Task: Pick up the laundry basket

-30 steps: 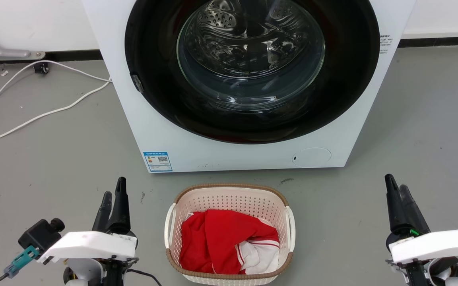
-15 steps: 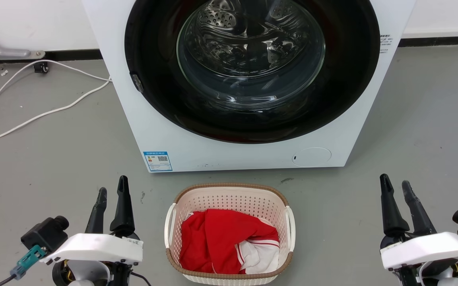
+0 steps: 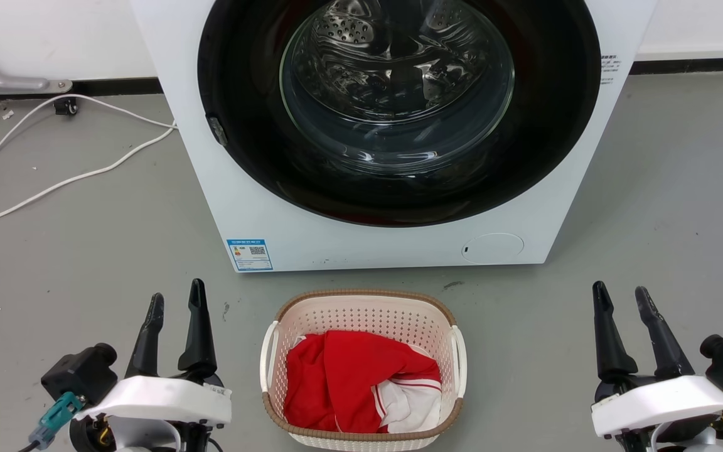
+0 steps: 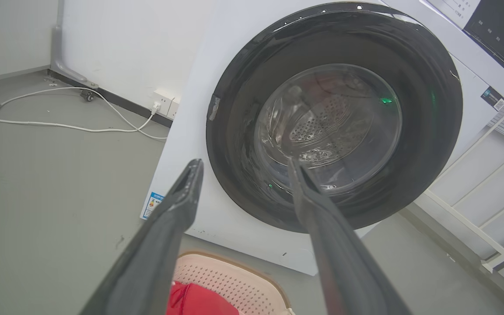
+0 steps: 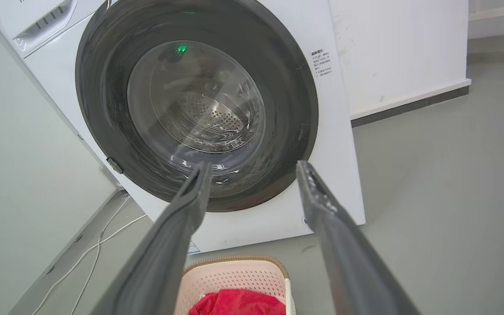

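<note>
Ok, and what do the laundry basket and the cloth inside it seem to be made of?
The laundry basket: probably matte cream plastic, given its moulded rows of small holes; the brown rim looks woven, perhaps moulded too. The red and white cloth: soft fabric, lying in loose folds; fibre unclear.

Basket [image 3: 363, 326] before washer [image 3: 286, 238], btw end effectors

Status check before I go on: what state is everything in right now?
Basket: upright on the floor, ungripped, holding red-and-white cloth.
Washer door: shut.
Left gripper: open, empty.
Right gripper: open, empty.
Cable: plugged into the wall socket.
</note>
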